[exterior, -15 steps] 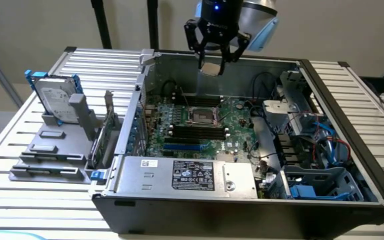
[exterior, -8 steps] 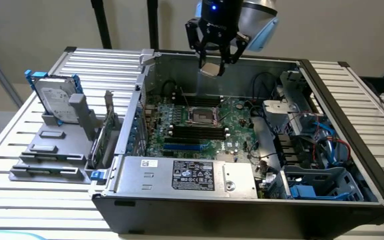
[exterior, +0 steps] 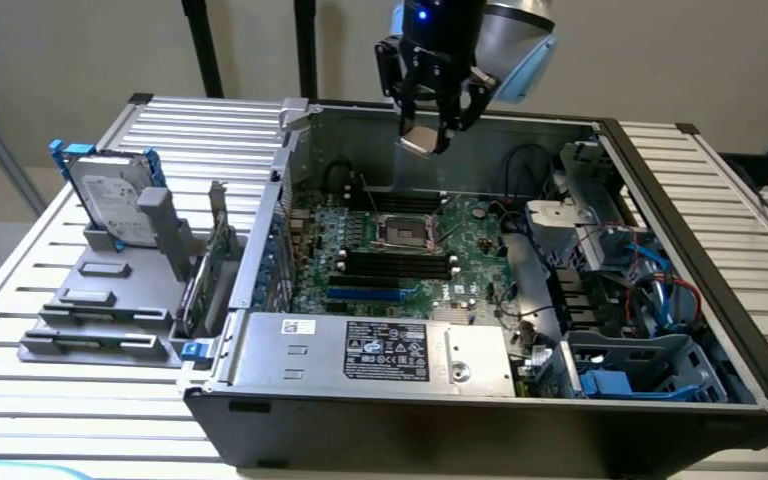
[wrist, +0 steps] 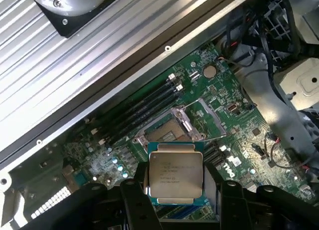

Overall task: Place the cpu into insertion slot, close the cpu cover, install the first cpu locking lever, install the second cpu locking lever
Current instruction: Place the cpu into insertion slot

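Placing step in hand. My black gripper (exterior: pixel 430 132) clamps the flat, silvery-grey square cpu (wrist: pixel 175 173) by its edges. The dark-centred, metal-rimmed insertion slot (wrist: pixel 167 132) lies beneath it, well apart. I judge seating needs the chip squared to the socket.

cpu (wrist: pixel 175 172): pale silvery metal top, smooth, dull sheen
cpu cover (wrist: pixel 213 118): bare silvery metal, shiny
motherboard (wrist: pixel 249 121): green circuit board, glossy
gripper fingers (wrist: pixel 137 205): matt black
power-supply box (exterior: pixel 291 352): matt grey sheet metal, paper label
table (exterior: pixel 37 410): ribbed metal slats

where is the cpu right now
The cpu is gripped in the hand, near the exterior view's top centre, in the air over the open computer case, with the insertion slot below it.
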Action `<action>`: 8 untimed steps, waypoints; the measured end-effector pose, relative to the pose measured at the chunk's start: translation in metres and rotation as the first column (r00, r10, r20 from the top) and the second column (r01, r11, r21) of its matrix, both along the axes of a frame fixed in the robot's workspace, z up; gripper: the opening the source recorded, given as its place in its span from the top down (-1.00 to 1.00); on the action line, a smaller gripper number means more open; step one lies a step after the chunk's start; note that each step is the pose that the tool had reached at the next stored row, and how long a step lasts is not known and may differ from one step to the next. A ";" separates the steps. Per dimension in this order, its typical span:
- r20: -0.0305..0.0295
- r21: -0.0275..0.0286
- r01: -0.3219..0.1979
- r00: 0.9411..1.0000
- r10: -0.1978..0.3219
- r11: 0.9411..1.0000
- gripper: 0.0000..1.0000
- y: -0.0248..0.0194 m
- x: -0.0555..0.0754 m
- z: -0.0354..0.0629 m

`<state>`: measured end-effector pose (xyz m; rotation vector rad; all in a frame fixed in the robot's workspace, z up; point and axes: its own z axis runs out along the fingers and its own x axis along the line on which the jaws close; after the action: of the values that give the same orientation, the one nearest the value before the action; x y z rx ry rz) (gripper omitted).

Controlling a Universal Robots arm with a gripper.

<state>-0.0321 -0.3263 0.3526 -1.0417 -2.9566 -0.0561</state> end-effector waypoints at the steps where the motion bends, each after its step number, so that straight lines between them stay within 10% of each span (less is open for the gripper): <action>1: 0.000 0.000 0.018 1.000 -0.018 1.000 -0.08 0.0000 0.000 -0.0001; 8: 0.000 0.000 0.144 0.990 -0.144 0.990 -0.08 0.0000 0.000 -0.0010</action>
<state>-0.0321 -0.3263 0.3516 -1.2542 -2.8757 -0.0567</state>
